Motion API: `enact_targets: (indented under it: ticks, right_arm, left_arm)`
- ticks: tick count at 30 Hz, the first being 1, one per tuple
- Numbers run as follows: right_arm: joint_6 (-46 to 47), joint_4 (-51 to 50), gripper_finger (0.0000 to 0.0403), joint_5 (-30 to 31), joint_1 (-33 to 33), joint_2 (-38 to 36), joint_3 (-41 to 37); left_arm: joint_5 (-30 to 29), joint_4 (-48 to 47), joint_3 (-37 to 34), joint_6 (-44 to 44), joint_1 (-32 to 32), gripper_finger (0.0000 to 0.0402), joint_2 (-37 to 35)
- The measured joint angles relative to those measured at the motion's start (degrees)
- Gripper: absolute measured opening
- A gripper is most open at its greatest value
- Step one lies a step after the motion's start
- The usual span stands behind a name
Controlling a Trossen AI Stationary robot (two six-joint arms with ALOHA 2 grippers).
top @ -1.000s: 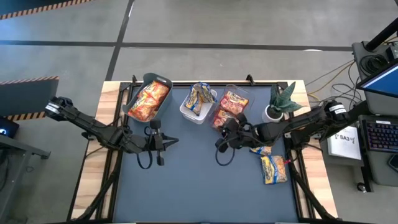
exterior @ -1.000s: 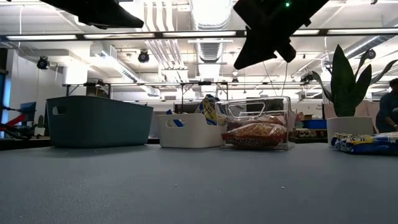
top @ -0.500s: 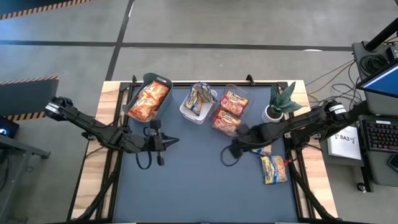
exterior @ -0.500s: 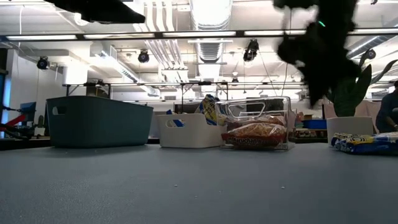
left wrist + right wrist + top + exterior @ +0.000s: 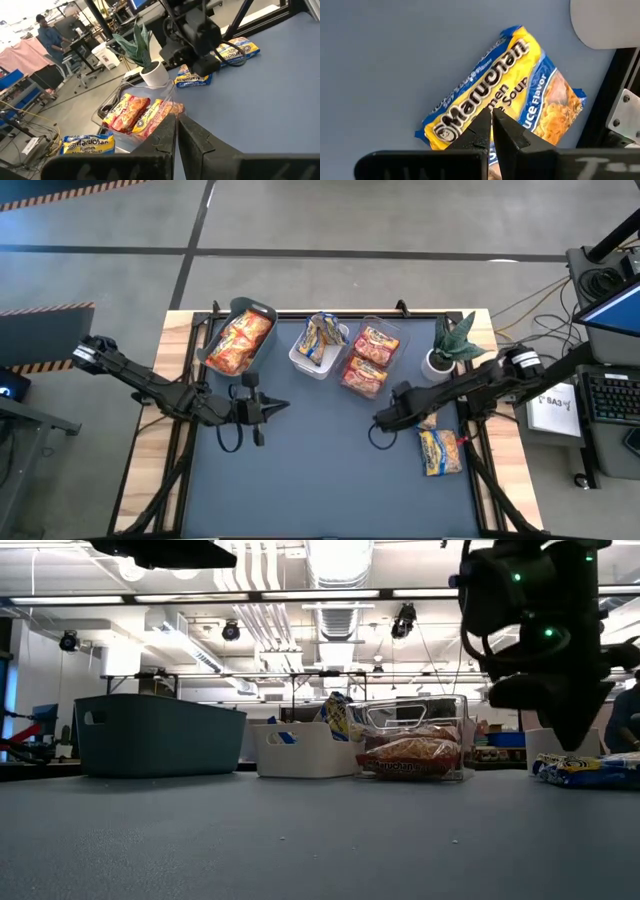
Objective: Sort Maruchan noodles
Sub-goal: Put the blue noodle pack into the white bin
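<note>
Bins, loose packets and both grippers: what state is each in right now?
Grey-green bin: holds orange-red packets.
White bin: holds blue-and-yellow packets.
Clear bin: holds red-and-white packets.
Loose blue-and-yellow packets: flat on table, unsorted.
Right gripper: shut, empty, above a loose packet.
Left gripper: shut, empty.

The blue-grey tabletop stood on a grey concrete floor crossed by dark lines. Long ceiling lights and exposed ducts ran overhead. A desk with a keyboard stood beside it.
</note>
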Motion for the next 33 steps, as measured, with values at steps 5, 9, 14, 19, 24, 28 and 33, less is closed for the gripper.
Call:
enact_targets:
  ticks: [5, 9, 14, 19, 24, 28, 33]
  right_arm:
    - [-0.37, 0.81, 0.0009, -0.02, 1.22, 3.61, -0.06]
    - [-1.68, 2.46, 0.0009, 0.37, 1.95, 5.4, 0.54]
    - [-3.23, 7.38, 0.0009, -0.73, 3.41, 6.14, 5.44]
    - [-11.85, 22.57, 0.0009, 0.07, 4.98, 4.64, 10.76]
    - [-17.48, 25.74, 0.0009, 0.7, 7.09, 2.43, 16.02]
    - [-13.42, 24.09, 0.0009, 0.26, 8.44, -0.01, 16.2]
    - [-8.85, 17.06, 0.0009, 1.09, 9.2, 0.02, 14.44]
  left_arm:
    - [0.0, 0.19, 0.12, 0.55, 0.0, 0.0, 0.0]
    - [0.0, 1.15, 0.31, 1.29, 0.01, 0.0, 0.02]
    - [0.0, 1.15, 0.31, 1.3, 0.0, 0.0, 0.04]
    - [0.0, 1.22, 0.31, 1.3, 0.0, 0.0, 0.04]
    - [0.0, 1.22, 0.31, 0.94, -0.01, 0.0, 0.04]
    - [0.0, 1.21, 0.31, 0.11, -0.01, 0.0, 0.04]
    - [0.0, 1.19, 0.31, -0.01, 0.0, 0.0, 0.04]
